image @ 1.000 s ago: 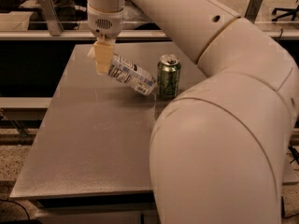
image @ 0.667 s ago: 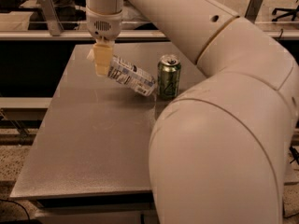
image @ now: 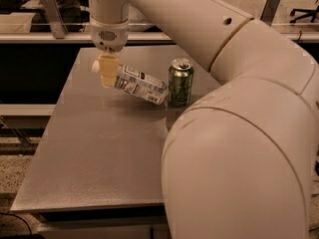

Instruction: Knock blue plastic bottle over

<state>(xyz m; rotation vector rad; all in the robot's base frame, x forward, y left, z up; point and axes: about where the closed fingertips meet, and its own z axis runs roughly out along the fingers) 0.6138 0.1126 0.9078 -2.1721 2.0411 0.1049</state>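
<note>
Well, bottle (image: 142, 85) lies tilted on the bench (image: 99, 148), base by the can (image: 180, 83), neck at my end effector (image: 108, 72). Can't tell if that's clamped. Looks light, slick, squashy; I'd push near the cap.

Arm stretched forward; gripper (image: 108, 73) pointing straight down, far left.

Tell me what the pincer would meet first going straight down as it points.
Likely the blue plastic bottle, whose tilted neck end lies right at the pincer; if that sits behind it, the table. Depth is unclear.
</note>
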